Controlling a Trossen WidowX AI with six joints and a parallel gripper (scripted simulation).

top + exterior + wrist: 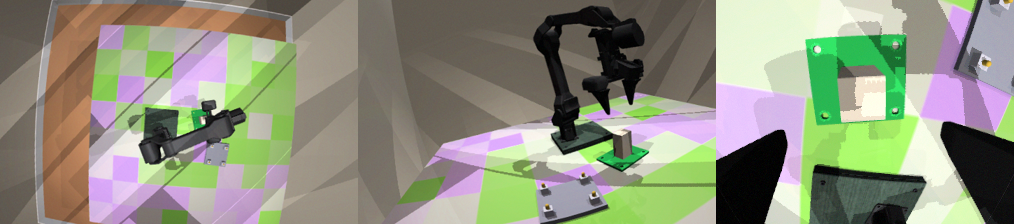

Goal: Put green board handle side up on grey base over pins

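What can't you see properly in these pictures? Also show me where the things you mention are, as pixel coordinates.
- Top: part of the green board (196, 123) (607, 159) (826, 85), behind the arm (190, 138) (557, 66).
- Wrist: the rest of the grey base (217, 154) (568, 199) (983, 37), cut off by the edge.
- All views: the board's underside, facing down.

We see a checkered mat (239, 176) (505, 175) (746, 115) in squares of lime green, lilac and pale grey-white, with darker shadow stripes running across it. A terracotta-brown surface (66, 122) with a light grey border shows beyond the mat. The board (196, 123) (605, 158) (827, 85) is bright green, and its handle (202, 120) (622, 145) (863, 97) is beige, paler on top. The base (217, 154) (569, 199) (983, 37) is slate grey, with whitish posts and golden-orange pins. We see a black arm (190, 140) (557, 66) on a dark grey-green plate (161, 117) (590, 134) (851, 187), and the gripper (619, 109) (866, 133) is black too. The backdrop (463, 70) is brownish grey, streaked with lighter and darker bands.
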